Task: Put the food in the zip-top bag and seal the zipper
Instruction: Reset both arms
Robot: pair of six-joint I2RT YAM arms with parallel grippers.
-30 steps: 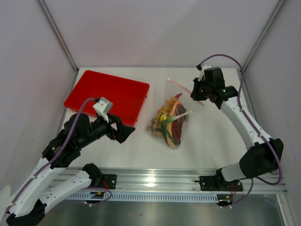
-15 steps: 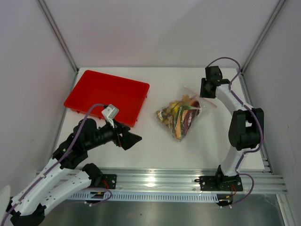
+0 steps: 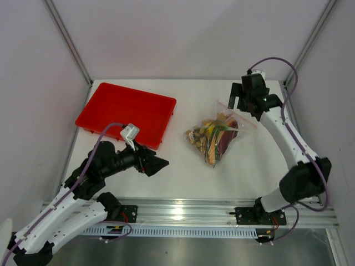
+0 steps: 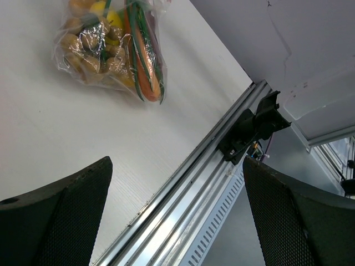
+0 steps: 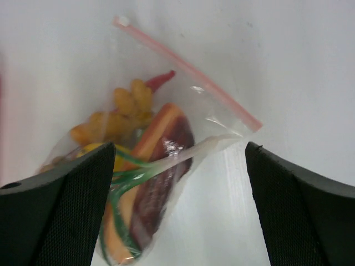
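The zip-top bag [image 3: 217, 138] lies on the white table, right of centre, with the food [image 3: 212, 133] packed inside: yellow, orange, brown and green pieces. Its pink zipper [image 3: 248, 122] runs along the far right mouth edge. In the right wrist view the zipper [image 5: 188, 69] crosses diagonally above the food [image 5: 133, 111] and looks pressed flat. My right gripper [image 3: 242, 105] is moving, open, well above the bag's mouth, holding nothing [image 5: 180, 152]. My left gripper [image 3: 159, 164] is open and empty, well left of the bag [image 4: 111, 50], pointing toward it [image 4: 176, 183].
A red tray [image 3: 126, 113] sits at the back left of the table. The aluminium rail [image 3: 222, 210] runs along the near edge, also in the left wrist view [image 4: 222, 160]. Grey walls close in the back and both sides.
My right gripper has gone from shut on the bag's mouth to open and has let the bag go. The bag shifted right, then settled. My left arm edged toward the bag.
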